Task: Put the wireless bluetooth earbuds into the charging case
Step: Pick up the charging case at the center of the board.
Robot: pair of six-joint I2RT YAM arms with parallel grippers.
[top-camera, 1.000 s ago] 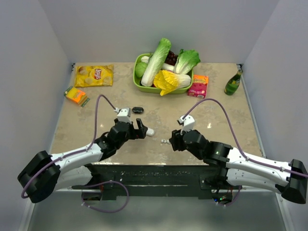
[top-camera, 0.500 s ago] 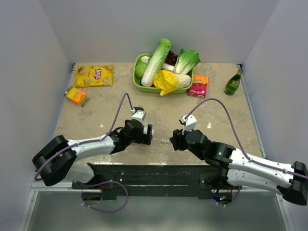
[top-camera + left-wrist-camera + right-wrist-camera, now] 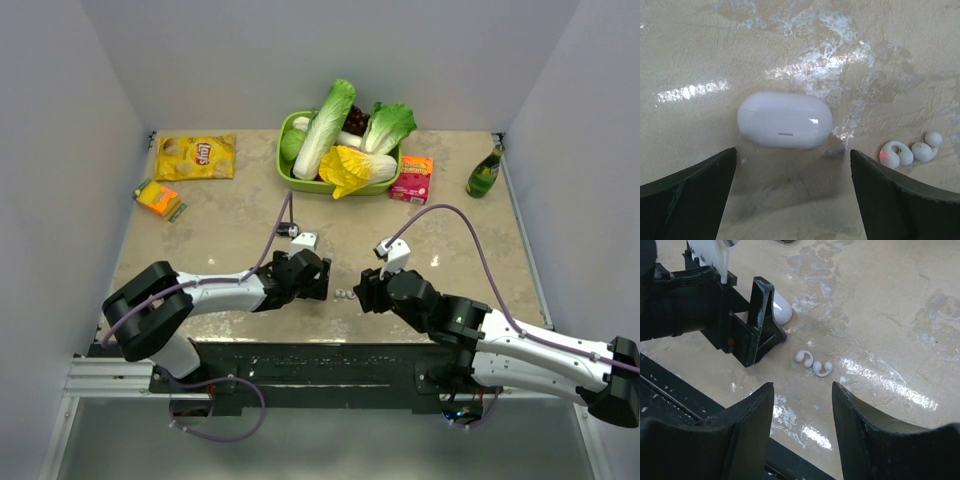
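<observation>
The left claw (image 3: pixel 792 154) hangs wide open astride the closed charging case (image 3: pixel 785 120) on the tabletop (image 3: pixel 790 40), so securing it seems the step in hand. The earbuds (image 3: pixel 813 363) lie just right of it, with the right claw (image 3: pixel 802 390) open near them. Next, probably: lower, clamp the case, open its lid.

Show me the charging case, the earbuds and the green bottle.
charging case (image 3: pixel 785 120): left wrist view, centre of its glossy shell.
earbuds (image 3: pixel 821 373): right wrist view, curved body of the right-hand bud.
green bottle (image 3: pixel 484 177): top external view, its body.
</observation>
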